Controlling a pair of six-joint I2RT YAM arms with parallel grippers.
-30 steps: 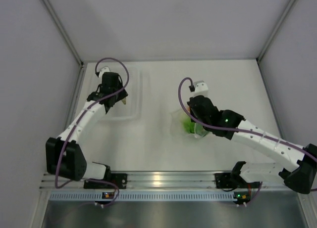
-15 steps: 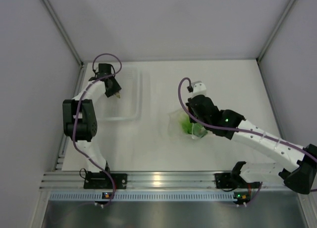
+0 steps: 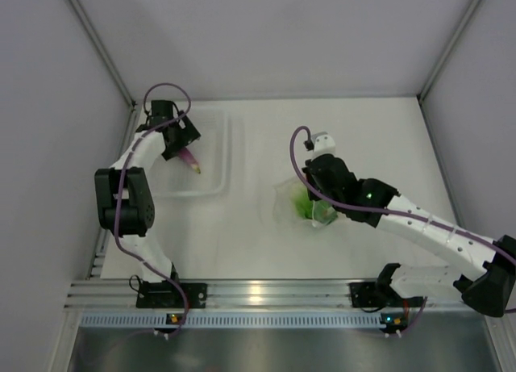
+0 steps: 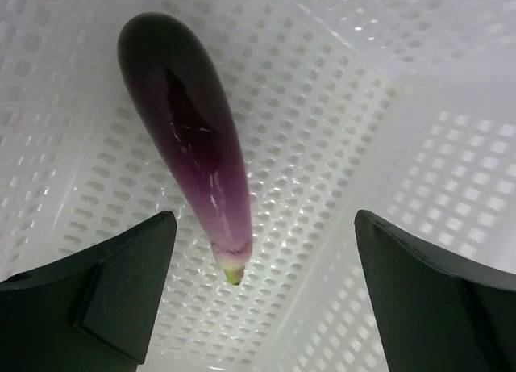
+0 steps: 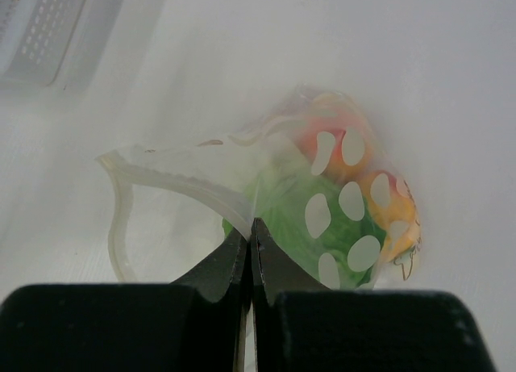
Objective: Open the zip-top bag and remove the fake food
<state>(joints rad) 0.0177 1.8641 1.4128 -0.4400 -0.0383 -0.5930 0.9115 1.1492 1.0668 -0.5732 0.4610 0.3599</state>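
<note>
The clear dotted zip-top bag (image 5: 242,186) lies mid-table with its mouth gaping; its top-view spot is (image 3: 289,201). Inside it sit a green lettuce (image 5: 290,215) and two orange-yellow peach-like fruits (image 5: 387,206). My right gripper (image 5: 251,227) is shut on the bag's rim at the mouth. The purple eggplant (image 4: 189,142) lies loose on the perforated floor of the clear tray (image 3: 216,178), also seen from above (image 3: 188,157). My left gripper (image 4: 262,251) hangs open just above the eggplant's stem end, holding nothing.
The clear rectangular tray (image 4: 419,106) stands at the back left, near the left wall (image 3: 56,106). White enclosure walls close in the table on three sides. The aluminium rail (image 3: 266,295) with both arm bases runs along the near edge.
My left gripper has opened and let the eggplant drop onto the tray floor. The left arm swung back toward the tray's far left. The right arm and bag stayed put.
</note>
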